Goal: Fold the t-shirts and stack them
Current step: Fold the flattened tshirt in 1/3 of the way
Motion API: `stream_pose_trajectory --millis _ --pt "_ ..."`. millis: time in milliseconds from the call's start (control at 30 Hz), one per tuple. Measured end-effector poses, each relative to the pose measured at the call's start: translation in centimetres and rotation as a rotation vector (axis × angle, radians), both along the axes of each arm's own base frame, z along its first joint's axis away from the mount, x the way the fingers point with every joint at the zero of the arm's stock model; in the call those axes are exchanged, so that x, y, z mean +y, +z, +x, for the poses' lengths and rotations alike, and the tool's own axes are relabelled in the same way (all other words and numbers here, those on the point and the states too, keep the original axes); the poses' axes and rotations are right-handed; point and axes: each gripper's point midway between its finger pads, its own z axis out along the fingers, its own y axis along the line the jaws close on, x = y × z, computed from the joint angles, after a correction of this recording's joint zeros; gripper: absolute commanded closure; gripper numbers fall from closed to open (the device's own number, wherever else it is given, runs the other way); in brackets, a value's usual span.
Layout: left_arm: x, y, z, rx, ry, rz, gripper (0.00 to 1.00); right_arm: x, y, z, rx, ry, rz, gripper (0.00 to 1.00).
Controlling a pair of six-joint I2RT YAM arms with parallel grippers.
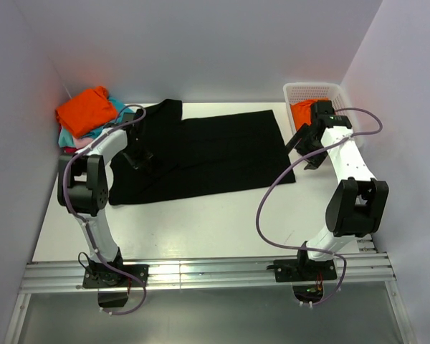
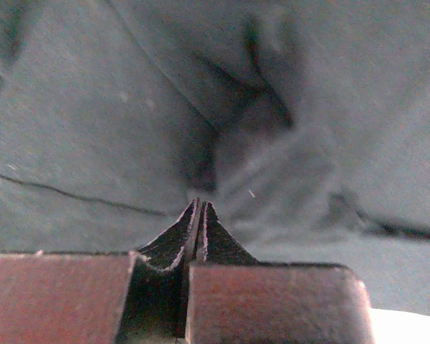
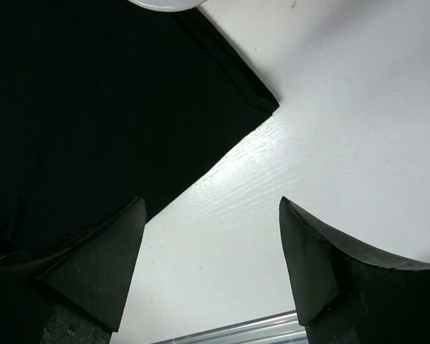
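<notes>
Now, black shirt (image 1: 222,150): spread on the table (image 1: 201,229), creased toward its left side.
Left jaws: clenched on a thin pinch of its cloth.
Right jaws: released, hovering over the shirt's right hem corner.
Risk: thin pinch may slip, or one-sided pulling could drag and bunch the shirt, spoiling the fold.

You see white tabletop (image 1: 201,229), matte, evenly lit, no hard shadows. Plain white back wall (image 1: 201,43) behind it; left wall (image 1: 14,143) and right wall (image 1: 408,107) close it in. Aluminium rail (image 1: 215,272) runs along near edge, grey surface (image 1: 215,315) below.
</notes>
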Motion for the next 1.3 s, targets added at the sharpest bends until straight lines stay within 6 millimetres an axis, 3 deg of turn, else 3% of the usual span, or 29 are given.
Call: stream_pose_trajectory --millis 67,233,500,1300 --pt "0.6 -0.7 0.2 0.013 0.008 0.034 1.00 -0.4 0.4 -0.2 -0.007 -0.007 -0.012 0.18" --pt "1.7 -0.5 0.6 -0.013 0.018 0.094 0.77 -1.5 1.5 -1.0 -0.037 -0.032 -0.036 0.18" --pt "2.3 0.5 1.4 -0.074 0.023 0.127 0.76 -1.9 0.5 -2.5 0.000 -0.047 -0.039 0.18" --pt "1.2 -0.2 3.2 -0.152 -0.011 0.083 0.76 -1.4 -1.2 -2.8 0.037 -0.050 0.009 0.22"
